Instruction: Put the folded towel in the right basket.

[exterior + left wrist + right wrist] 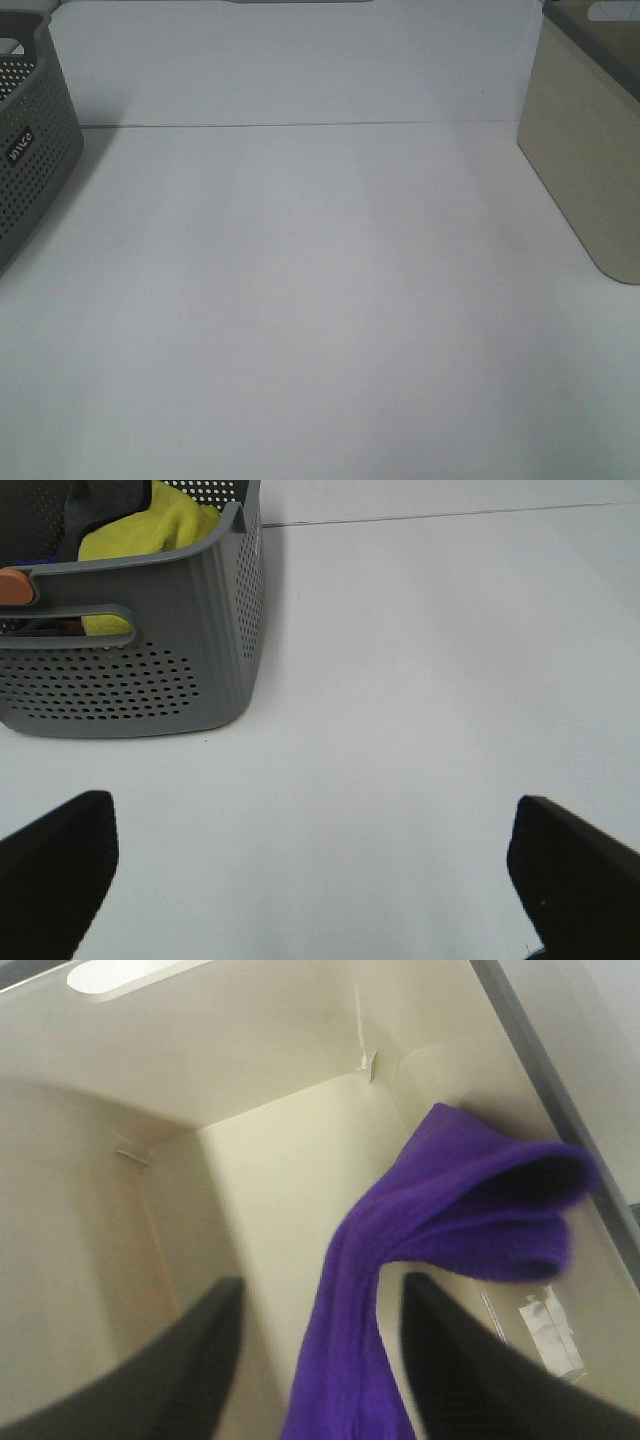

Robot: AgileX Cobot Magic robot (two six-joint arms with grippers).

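The folded purple towel (440, 1210) lies inside the beige right basket (260, 1110), leaning against its wall, with one end running down between my right gripper's fingers. My right gripper (320, 1360) is above the basket's inside with its jaws apart; a gap shows between the towel and one finger (200, 1360). The beige basket (585, 150) stands at the right edge of the exterior high view; the towel is hidden there. My left gripper (310, 880) is open and empty over the white table, near the grey basket. Neither gripper shows in the exterior high view.
A grey perforated basket (30, 150) stands at the table's left edge; in the left wrist view it (150, 670) holds a yellow cloth (160, 530) and darker items. The white table (320, 300) lies between the two baskets.
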